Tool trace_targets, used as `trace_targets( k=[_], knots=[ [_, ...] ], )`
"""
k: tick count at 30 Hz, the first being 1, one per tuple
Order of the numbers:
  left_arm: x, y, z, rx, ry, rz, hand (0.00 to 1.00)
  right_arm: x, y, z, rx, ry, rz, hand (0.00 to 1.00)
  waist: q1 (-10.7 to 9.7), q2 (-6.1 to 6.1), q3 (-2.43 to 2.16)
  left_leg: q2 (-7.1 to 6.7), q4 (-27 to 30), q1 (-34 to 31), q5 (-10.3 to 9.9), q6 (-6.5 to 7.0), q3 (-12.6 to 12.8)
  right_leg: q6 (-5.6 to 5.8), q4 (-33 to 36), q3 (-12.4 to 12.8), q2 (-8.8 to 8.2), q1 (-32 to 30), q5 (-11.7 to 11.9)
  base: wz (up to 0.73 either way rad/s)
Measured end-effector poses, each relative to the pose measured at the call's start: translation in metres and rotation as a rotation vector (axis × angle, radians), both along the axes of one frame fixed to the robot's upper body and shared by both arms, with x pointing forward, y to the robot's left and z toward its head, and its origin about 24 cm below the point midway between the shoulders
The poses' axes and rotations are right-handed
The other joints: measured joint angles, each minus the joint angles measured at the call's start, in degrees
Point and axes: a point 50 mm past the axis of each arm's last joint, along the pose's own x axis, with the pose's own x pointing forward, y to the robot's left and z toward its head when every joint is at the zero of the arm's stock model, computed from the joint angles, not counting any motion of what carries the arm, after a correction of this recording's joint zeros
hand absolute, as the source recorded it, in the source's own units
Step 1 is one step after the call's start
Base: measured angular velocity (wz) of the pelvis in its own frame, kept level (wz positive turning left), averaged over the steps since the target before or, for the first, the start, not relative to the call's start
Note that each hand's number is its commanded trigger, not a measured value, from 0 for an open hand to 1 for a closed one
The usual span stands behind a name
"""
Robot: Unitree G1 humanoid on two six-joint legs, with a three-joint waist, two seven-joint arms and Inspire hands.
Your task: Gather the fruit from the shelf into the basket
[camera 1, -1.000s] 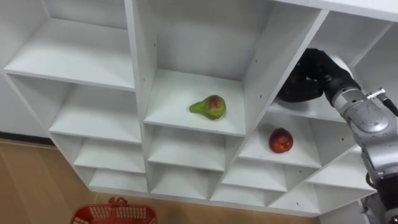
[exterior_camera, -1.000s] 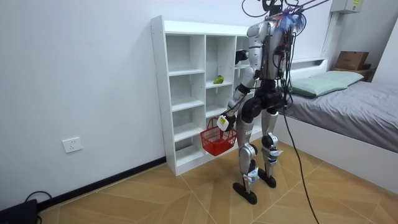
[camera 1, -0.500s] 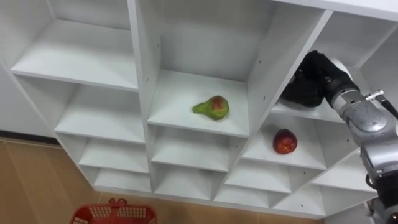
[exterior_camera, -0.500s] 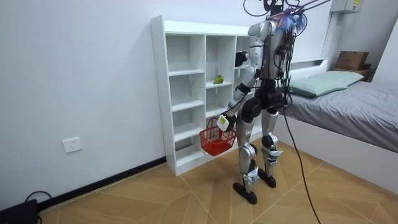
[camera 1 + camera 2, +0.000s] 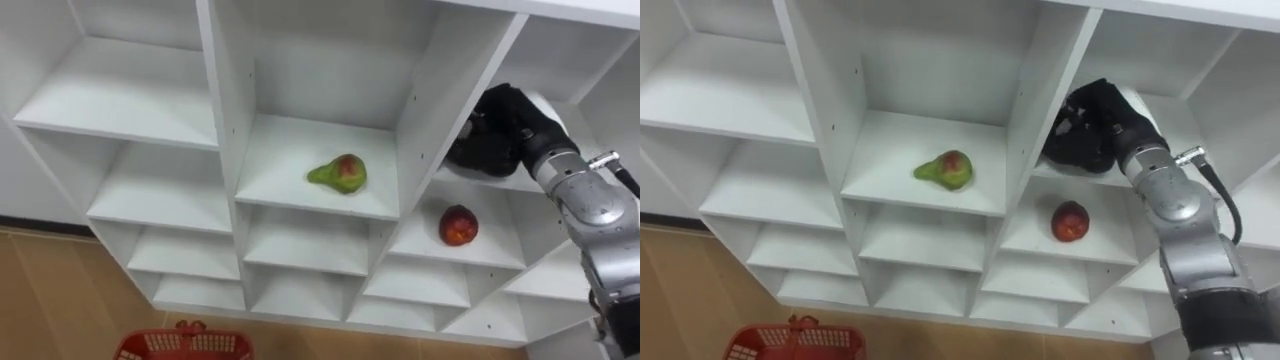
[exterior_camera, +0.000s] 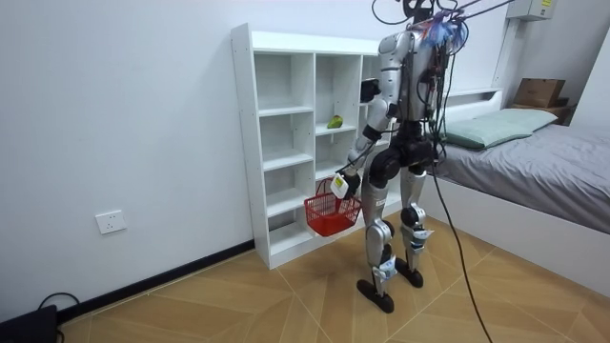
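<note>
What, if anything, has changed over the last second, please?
The right hand has closed and shifted slightly. The right hand stays inside the white closet, in the compartment above the round red apple; the green-red pear lies untouched; the left hand still carries the red plastic basket.

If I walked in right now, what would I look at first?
Probably the robot's black right hand, reaching into a compartment in the right column of the white closet. In the compartment just below it lies a red apple, and a green-and-red pear lies in the middle column. Down low, a red basket hangs from the left hand.
</note>
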Motion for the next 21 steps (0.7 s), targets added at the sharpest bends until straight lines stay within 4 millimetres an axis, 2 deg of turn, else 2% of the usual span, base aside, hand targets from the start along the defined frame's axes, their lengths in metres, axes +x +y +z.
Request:
trace_targets(
  k=[3, 6, 9, 14, 15, 18, 21],
  knots=[
    [0.003, 0.000, 0.000, 0.004, -0.007, -0.001, 1.00, -0.012, 0.003, -0.001, 0.011, -0.016, 0.023, 1.00, -0.81, 0.40, -0.26, 0.00, -0.12, 0.10, 0.00, 0.00, 0.23, 0.01, -0.04, 0.17, -0.01, -0.03, 0.00, -0.01],
    [0.006, 0.000, 0.001, 0.015, -0.017, 0.002, 1.00, -0.027, 0.004, -0.009, 0.058, -0.005, 0.042, 1.00, -1.31, 0.48, -0.33, 0.01, -0.27, 0.16, 0.00, 0.01, 0.51, 0.01, -0.03, 0.66, 0.00, 0.00, -0.01, -0.05],
    [0.009, 0.001, 0.002, 0.025, -0.026, 0.005, 1.00, -0.033, 0.006, -0.014, 0.104, 0.003, 0.048, 1.00, -1.68, 0.58, -0.28, 0.02, -0.33, 0.39, 0.00, 0.01, 0.82, 0.01, 0.05, 1.36, 0.03, 0.00, -0.01, -0.04],
    [0.012, 0.001, 0.003, 0.040, -0.030, -0.013, 1.00, -0.049, 0.018, -0.023, 0.131, 0.036, 0.138, 1.00, -3.00, 0.40, -0.41, 0.07, -0.12, -0.51, -0.05, 0.01, 0.86, -0.03, 0.31, 1.52, 0.10, -0.75, 0.02, -0.01],
    [0.014, 0.000, 0.003, 0.040, -0.033, -0.021, 1.00, -0.054, 0.024, -0.032, 0.133, 0.097, 0.174, 1.00, -3.42, 0.39, -0.40, 0.07, 0.00, -0.77, -0.04, 0.02, 0.85, -0.08, 0.32, 1.54, 0.11, -0.97, 0.13, 0.00],
    [0.020, -0.004, 0.004, 0.025, -0.047, -0.034, 1.00, -0.079, 0.036, -0.066, 0.123, 0.309, 0.249, 1.00, -3.49, 0.55, -0.31, 0.08, 0.58, -1.48, -0.04, 0.03, 1.11, -0.09, 0.78, 1.73, 0.06, -1.84, 0.25, -0.06],
    [0.030, -0.007, 0.007, 0.002, -0.079, -0.053, 1.00, -0.084, 0.047, -0.070, 0.117, 0.370, 0.335, 1.00, -3.50, 1.70, 0.38, 0.13, 0.89, -3.01, 0.22, 0.28, 2.55, -0.20, 2.02, 3.05, -0.03, -4.57, 0.58, -0.24]
  ],
)
